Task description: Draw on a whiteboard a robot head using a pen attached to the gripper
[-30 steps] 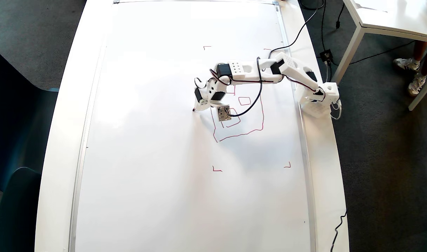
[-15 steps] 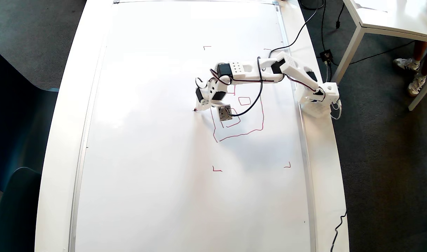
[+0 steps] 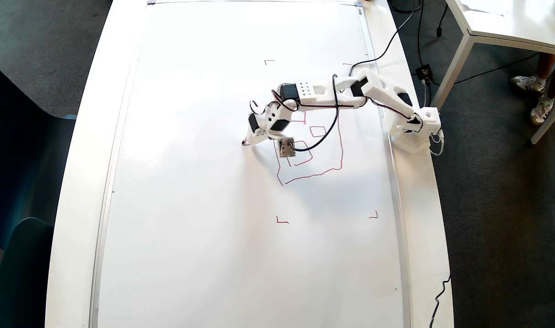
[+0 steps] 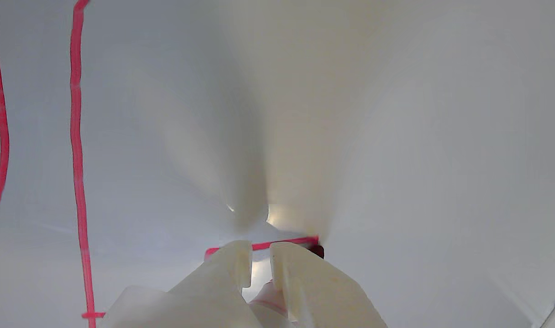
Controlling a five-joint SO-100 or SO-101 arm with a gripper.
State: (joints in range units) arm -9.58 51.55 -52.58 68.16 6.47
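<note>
I can read no brand, label or lettering anywhere; the only marks are red strokes on the whiteboard (image 3: 190, 205). Going left to right in the overhead view, my gripper (image 3: 252, 138) comes first, tilted down so the pen (image 3: 246, 142) meets the board with its dark tip, just left of the robot head (image 3: 325, 171). That drawing lies under and right of the wrist, its outline partly covered by the arm, with a small square showing inside. Further right the forearm runs nearly level to the elbow, then the upper arm slants down to the base (image 3: 416, 132) at the board's right edge. In the wrist view the fingers (image 4: 300, 278) stand a narrow gap apart, the white pen barrel (image 4: 270, 298) lodged between them, and a short red stroke (image 4: 284, 243) runs crosswise at the tip.
</note>
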